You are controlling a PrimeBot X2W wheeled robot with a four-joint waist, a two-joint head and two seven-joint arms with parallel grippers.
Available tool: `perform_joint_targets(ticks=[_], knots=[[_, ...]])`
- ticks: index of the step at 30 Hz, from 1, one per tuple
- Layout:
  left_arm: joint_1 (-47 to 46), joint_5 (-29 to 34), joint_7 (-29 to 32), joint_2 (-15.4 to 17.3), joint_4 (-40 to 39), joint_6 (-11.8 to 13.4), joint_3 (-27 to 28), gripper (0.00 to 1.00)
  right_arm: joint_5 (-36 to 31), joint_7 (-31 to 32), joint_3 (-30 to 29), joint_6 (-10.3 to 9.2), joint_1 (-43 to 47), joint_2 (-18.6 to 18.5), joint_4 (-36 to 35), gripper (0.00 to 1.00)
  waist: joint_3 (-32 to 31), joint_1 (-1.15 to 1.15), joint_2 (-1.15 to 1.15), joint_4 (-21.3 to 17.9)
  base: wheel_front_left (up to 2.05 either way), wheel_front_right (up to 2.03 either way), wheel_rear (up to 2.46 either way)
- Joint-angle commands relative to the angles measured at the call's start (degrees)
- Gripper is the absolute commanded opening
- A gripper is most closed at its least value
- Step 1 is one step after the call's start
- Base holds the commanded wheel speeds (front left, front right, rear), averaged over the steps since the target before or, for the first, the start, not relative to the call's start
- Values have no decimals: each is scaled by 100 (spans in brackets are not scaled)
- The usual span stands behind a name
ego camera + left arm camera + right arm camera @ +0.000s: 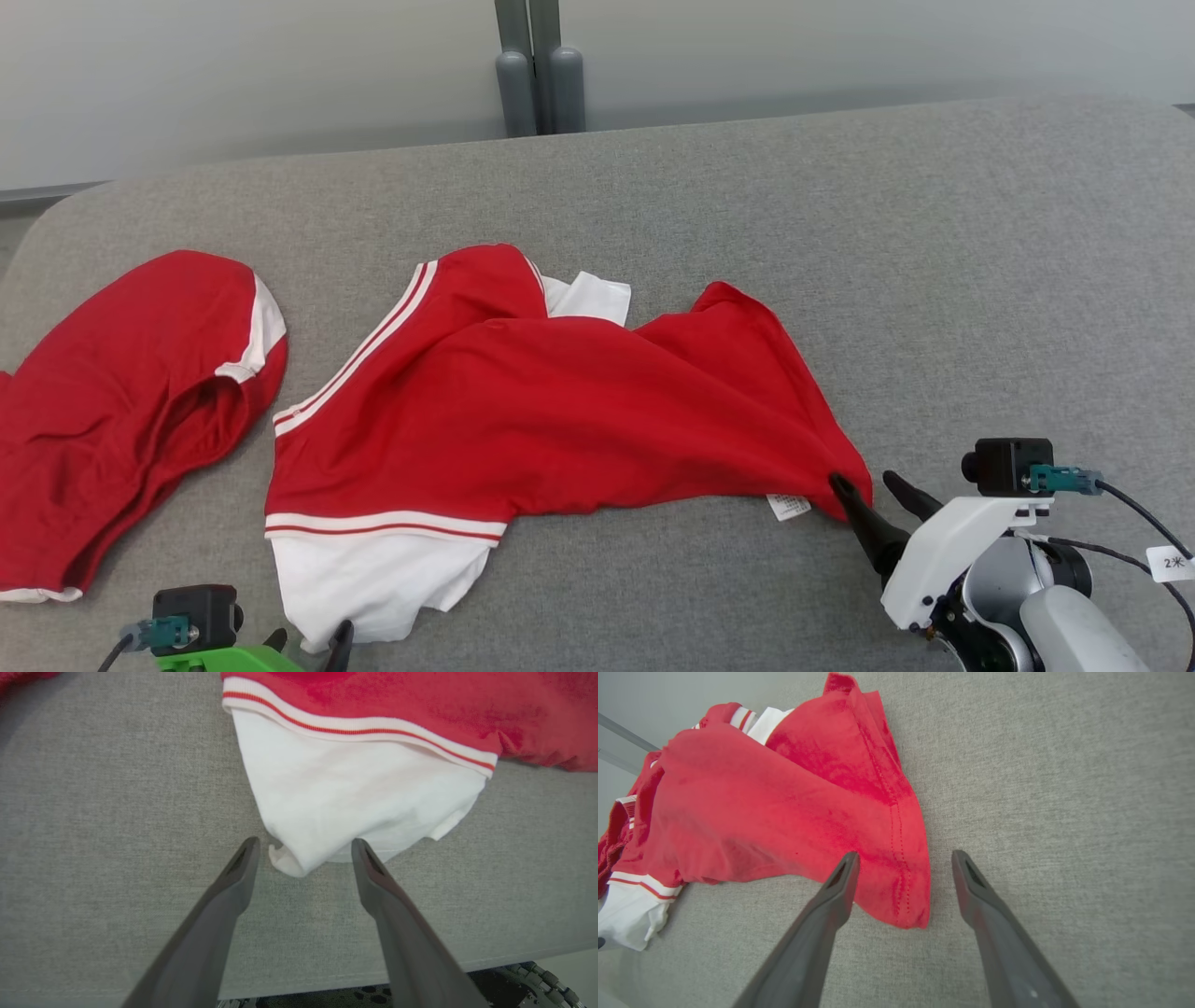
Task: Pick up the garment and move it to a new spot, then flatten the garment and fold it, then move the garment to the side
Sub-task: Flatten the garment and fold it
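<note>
Grey fabric-covered worktop [934,233] before a pale wall [233,75], with 2 grey posts [540,89] behind its far edge. The garment [560,401], red with white sleeves and striped trim, lies crumpled across the middle of the worktop, its white sleeve [355,798] reaching toward the near edge. A white label [790,507] shows under its right hem. The left gripper [310,639], at the near edge, is open, its 2 fingers [233,882] either side of the sleeve's tip. The right gripper [864,481] is open and holds nothing, spread about the garment's red right corner [910,905]. A 2nd red garment [121,401] lies at the left edge, clear of the other.
</note>
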Motion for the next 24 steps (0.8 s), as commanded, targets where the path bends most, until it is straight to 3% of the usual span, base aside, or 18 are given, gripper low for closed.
perform_joint_targets(ticks=[1, 22, 23, 24], knots=[[-117, -30, 4, -4, 67, 1, 26, 100, 58, 25, 29, 3, -107, -5, 68, 100, 32, 0, 0, 6, 0, 0, 0], [-476, -41, 44, -94, 446, -49, -83, 100, 75, 97, 76, 3, -451, 89, 755, 100, 256, 0, 0, 97, 0, 0, 0], [-445, -55, 39, -82, 425, -39, -66, 98, 88, 92, 87, 3, -461, 90, 771, 100, 262, 0, 0, 98, 0, 0, 0], [-400, -72, 47, -67, 403, -38, -61, 80, 102, 91, 101, 3, -471, 89, 788, 100, 270, 0, 0, 103, 0, 0, 0]])
